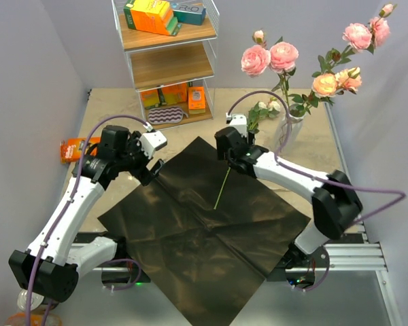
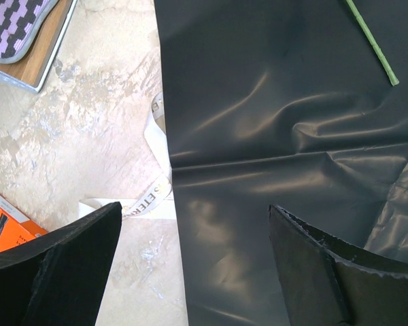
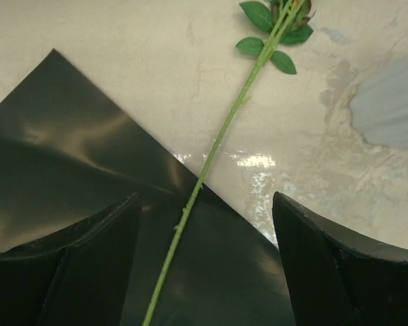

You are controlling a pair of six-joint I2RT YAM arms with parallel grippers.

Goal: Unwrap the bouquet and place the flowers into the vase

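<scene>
Black wrapping paper (image 1: 190, 224) lies spread flat over the near and middle worktop (image 1: 122, 129), one corner pointing far and one near. A single rose (image 1: 222, 189) remains on it. Its green stem runs from the middle of the sheet towards the far right, off the paper's edge, and its leaves and pale bud lie just beside the vase (image 1: 296, 125).

The right gripper (image 1: 232, 161) hangs over this stem with its fingers (image 3: 340, 272) spread wide. In the wrist view the stem (image 3: 211, 156) passes midway between them, clear of both.

The left gripper (image 1: 151, 171) is also wide apart and holds nothing. It sits above the sheet's left edge, where a printed pale ribbon (image 2: 156, 187) pokes out from under the paper.

Pink and peach roses (image 1: 282, 58) already stand upright in the vase at the far right. A shelf unit (image 1: 166, 64) stands at the far side, and an orange packet (image 1: 73, 148) lies at the left edge.
</scene>
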